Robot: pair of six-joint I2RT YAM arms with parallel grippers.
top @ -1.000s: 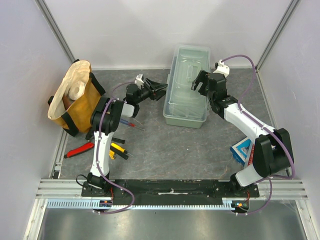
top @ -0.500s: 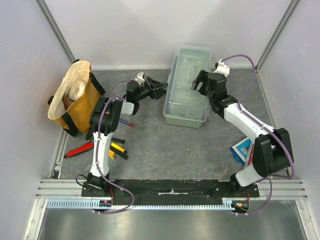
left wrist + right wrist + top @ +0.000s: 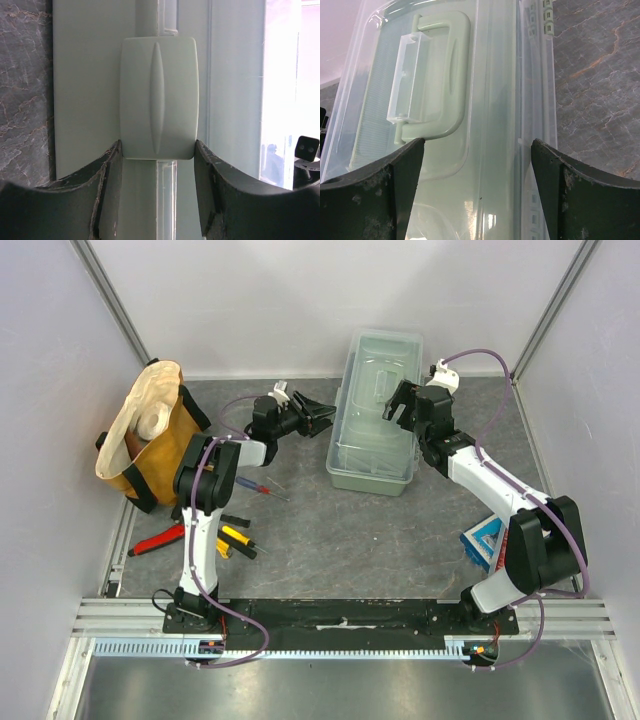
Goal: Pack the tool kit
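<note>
The pale-green translucent toolbox stands at the back centre with its clear lid down. My left gripper reaches its left side; in the left wrist view the gripper is shut on the side latch, both fingertips touching the latch's lower corners. My right gripper hovers open over the lid, its jaws wide apart beside the lid handle, holding nothing. A red-handled tool, a yellow-black tool and a thin screwdriver lie on the table by the left arm.
A mustard-yellow cloth bag stands at the left wall. A blue-and-red packet lies by the right arm's base. White walls close in the back and both sides of the grey table.
My left gripper's jaws have narrowed onto the latch and the left elbow has shifted slightly left. The right arm has not moved.
</note>
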